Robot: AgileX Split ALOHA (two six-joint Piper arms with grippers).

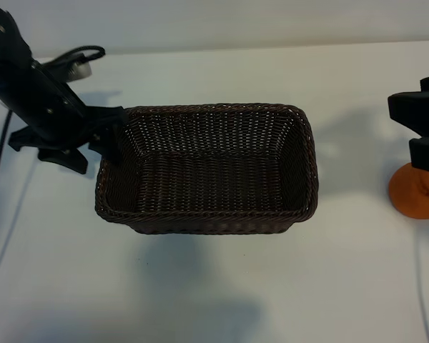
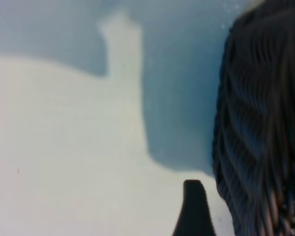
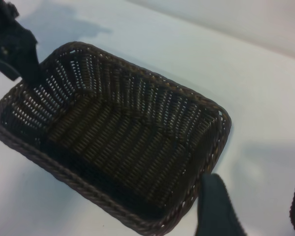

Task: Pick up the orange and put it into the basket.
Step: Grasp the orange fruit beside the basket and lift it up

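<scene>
The dark brown wicker basket (image 1: 207, 214) stands in the middle of the white table and nothing lies in it. The orange (image 1: 413, 194) rests on the table to the basket's right, at the picture's edge, partly covered by my right gripper (image 1: 423, 132). That gripper hangs well above it, partly open; in the right wrist view only bare table shows between its fingers (image 3: 214, 209), and the orange is out of that view. My left gripper (image 1: 93, 150) is open at the basket's left end, one finger inside the wall and one finger (image 2: 194, 209) outside it.
Cables (image 1: 79, 57) are attached to the left arm. The table edge runs along the far side. Bare white table lies in front of the basket and between the basket (image 3: 113, 142) and the orange.
</scene>
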